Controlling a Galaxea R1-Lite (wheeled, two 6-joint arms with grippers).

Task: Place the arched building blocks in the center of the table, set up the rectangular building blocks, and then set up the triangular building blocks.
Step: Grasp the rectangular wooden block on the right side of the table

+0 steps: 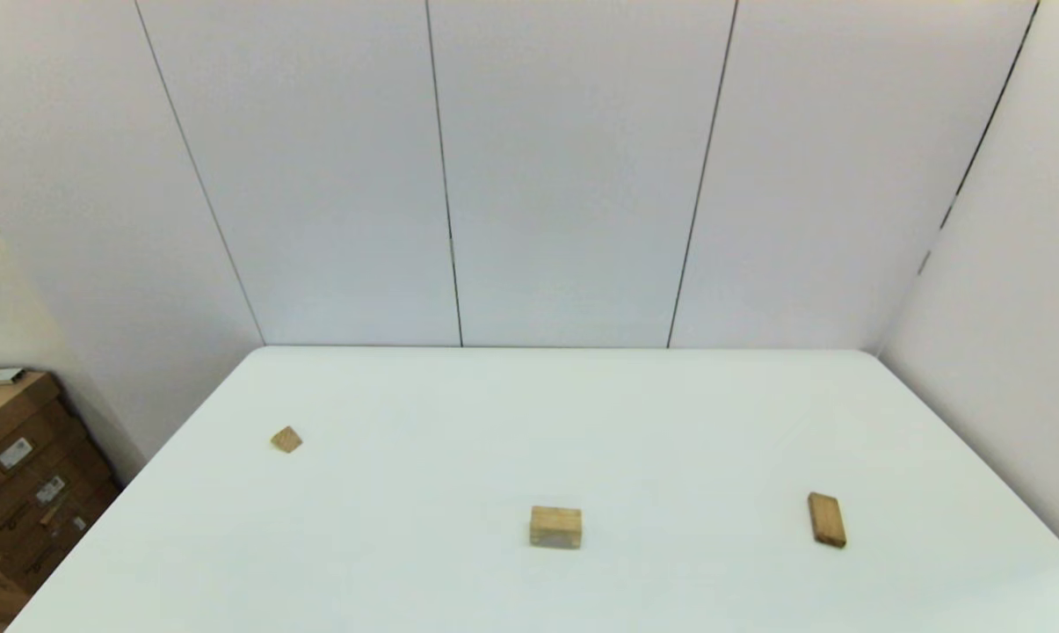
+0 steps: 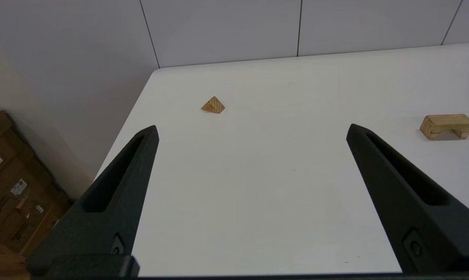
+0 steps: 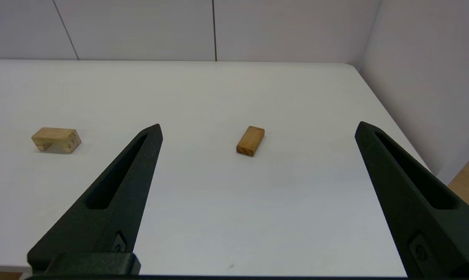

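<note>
The pale arched block (image 1: 555, 527) (image 2: 447, 125) (image 3: 57, 139) rests on the white table (image 1: 529, 422) near its front middle, notch down. A flat orange-brown rectangular block (image 1: 826, 519) (image 3: 250, 140) lies toward the right. The small tan triangular block (image 1: 286, 439) (image 2: 213, 105) sits far left. Neither arm shows in the head view. My left gripper (image 2: 252, 130) is open, hanging back from the table's near edge, with the triangular block well ahead of it. My right gripper (image 3: 259, 127) is likewise open and empty, the rectangular block ahead between its fingers' lines.
Cardboard boxes (image 1: 19, 475) (image 2: 8, 194) are stacked on the floor beside the table's left edge. White wall panels (image 1: 573, 167) close the back and the right side. Wooden floor (image 3: 468, 175) shows past the table's right edge.
</note>
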